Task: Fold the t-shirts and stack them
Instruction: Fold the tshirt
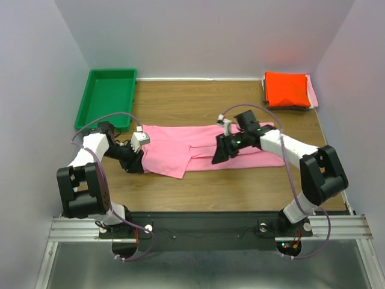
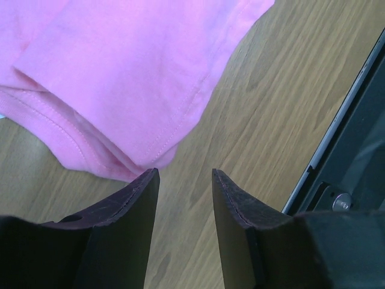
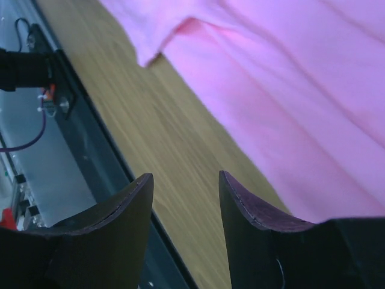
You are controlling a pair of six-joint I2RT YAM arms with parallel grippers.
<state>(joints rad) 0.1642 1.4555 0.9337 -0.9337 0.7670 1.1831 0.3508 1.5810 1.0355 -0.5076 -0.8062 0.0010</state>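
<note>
On table (image 1: 240,188): 1 pink t-shirt (image 1: 198,149) partly folded | far corner: 1 orange t-shirt (image 1: 287,89) folded | left pincer (image 2: 185,179), right pincer (image 3: 185,180): both spread

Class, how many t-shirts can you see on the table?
4: big pink t-shirt partly folded centrally; stacked in the far right corner, orange-red shirt on top, pale pink shirt and dark shirt peeking beneath. More may be hidden.

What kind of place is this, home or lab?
Probably a lab test cell: bare white walls box in a wooden table, left arm and right arm mount on a metal rail, pink t-shirt partly folded between them.
</note>
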